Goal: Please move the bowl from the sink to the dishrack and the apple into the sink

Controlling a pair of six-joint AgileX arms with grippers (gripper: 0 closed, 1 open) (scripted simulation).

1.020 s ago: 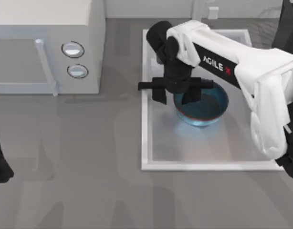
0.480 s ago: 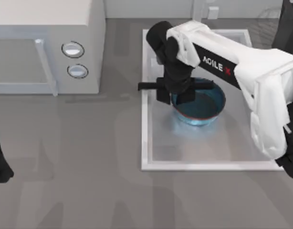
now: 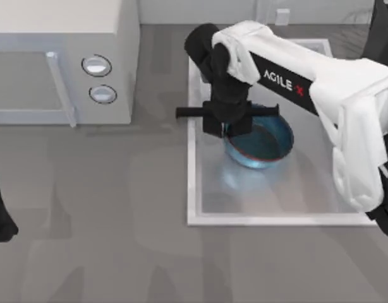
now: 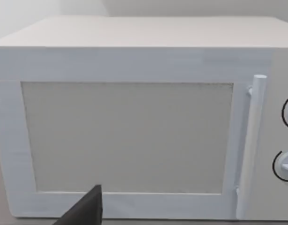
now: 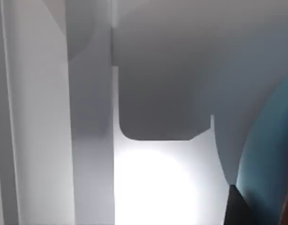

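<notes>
Now right gripper [image 3: 227, 128] fingers pinching bowl [image 3: 263, 144] left rim, over sink [image 3: 257, 219]

White sink [image 5: 148, 187] floor; blue bowl [image 5: 270, 154] edge, possibly lifted.

Lighting was even, soft, w/ faint arm shadows on the table [image 3: 105, 208]. Bright glare patch sat on the sink [image 5: 153, 187] floor in right wrist view; bowl [image 5: 268, 150] edge there was blurred.

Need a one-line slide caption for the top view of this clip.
Right gripper shut on the left rim of the blue bowl in the white sink, with the microwave at left.
</notes>
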